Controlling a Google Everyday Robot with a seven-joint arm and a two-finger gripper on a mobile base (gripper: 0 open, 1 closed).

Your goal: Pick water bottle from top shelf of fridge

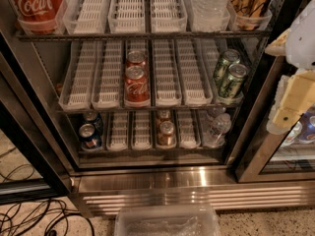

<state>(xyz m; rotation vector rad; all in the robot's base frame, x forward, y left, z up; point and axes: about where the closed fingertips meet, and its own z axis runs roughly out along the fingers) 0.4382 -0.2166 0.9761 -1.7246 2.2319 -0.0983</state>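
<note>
Camera view, the only one. Glass-door drinks fridge with dark frame and shiny steel base (197,180) stands open. Top bench (147,34), the uppermost wire rack with translucent white slotted lane trays, runs along the top of the view. Tall clear ribbed plastic water bottle (209,6) stands upright near the bench's front edge, toward its right end; only the lower body shows, cap and label are cut off above. Just beside it, at the front right corner, is a gold-and-brown patterned drinks container (250,1). Red Coca-Cola cans stand close together at the front left corner. The lanes left of the water bottle hold nothing. Cream-and-white hand (288,107) hangs outside the fridge, off the bench's right end and below its level, carrying nothing. It is spread wide open. Judgement: the reach has not begun. To do it well, raise the hand above the front edge first, then come in straight from the front. Favour the vacant left side so the gold container is not nudged. Grip the ribbed body squarely, since thin plastic may flex or slip.
</note>
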